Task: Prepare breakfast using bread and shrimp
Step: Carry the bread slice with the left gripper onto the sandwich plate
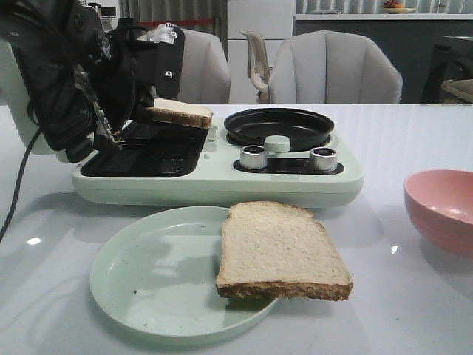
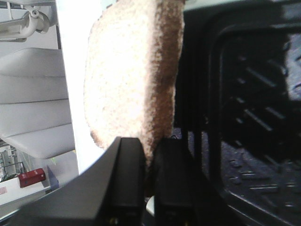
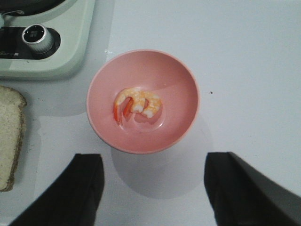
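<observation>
One bread slice (image 1: 179, 114) was pinched by its edge in the left gripper (image 2: 149, 157) above the grill plate (image 1: 148, 151); such a thin grip risked a tear or drop. The right gripper (image 3: 153, 188), wide open and empty, pointed toward the shrimp (image 3: 136, 103) in the bowl (image 3: 181, 82).
</observation>
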Tool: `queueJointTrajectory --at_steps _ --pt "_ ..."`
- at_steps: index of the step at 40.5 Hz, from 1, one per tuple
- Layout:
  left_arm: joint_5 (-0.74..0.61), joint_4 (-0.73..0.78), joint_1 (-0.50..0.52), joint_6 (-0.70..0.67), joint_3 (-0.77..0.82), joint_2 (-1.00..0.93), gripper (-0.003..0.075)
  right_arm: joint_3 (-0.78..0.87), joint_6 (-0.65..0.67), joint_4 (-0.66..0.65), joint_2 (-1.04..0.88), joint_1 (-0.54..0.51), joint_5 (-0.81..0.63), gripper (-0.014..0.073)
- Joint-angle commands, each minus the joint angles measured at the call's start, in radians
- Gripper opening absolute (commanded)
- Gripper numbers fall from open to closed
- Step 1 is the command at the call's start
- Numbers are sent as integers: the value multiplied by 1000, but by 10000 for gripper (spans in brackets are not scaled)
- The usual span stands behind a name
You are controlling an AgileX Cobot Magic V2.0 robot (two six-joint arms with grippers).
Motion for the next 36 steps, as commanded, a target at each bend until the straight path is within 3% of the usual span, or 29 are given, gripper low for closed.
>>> queueJointTrajectory --at_steps 1,9,22,36 --pt "2 39 25 -8 -57 -29 101 -35 -9 6 -2 -8 -69 557" --pt "-20 43 57 -8 -64 -9 121 -35 -9 6 -2 -8 -69 557" --pt "-80 4 80 -8 -64 -9 516 -35 -9 6 -2 -8 -69 557" --pt "-111 -32 84 -8 -52 -45 531 -35 -9 6 -2 -8 -69 557"
